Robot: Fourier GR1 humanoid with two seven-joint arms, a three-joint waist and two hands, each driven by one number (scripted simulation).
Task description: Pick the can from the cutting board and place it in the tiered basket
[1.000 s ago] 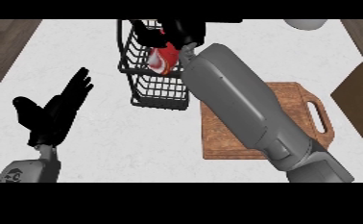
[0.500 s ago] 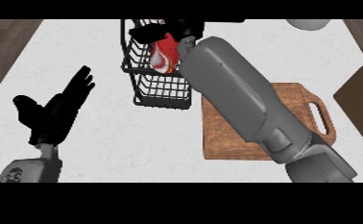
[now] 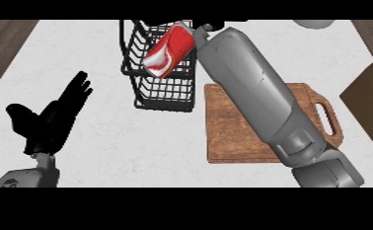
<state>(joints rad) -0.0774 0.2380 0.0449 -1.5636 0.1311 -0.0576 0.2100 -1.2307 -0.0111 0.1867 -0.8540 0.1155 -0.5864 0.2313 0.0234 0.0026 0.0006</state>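
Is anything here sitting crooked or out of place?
The red can leans at a slant over the black wire basket, released by the right robot hand, not standing upright. Nothing looks spilled or broken.

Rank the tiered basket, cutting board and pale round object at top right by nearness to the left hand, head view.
From the left hand:
1. tiered basket, to its upper right.
2. cutting board, farther right.
3. pale round object, at the top right edge.

Red-white can [image 3: 169, 51] tilted over black wire tiered basket [image 3: 157, 93]
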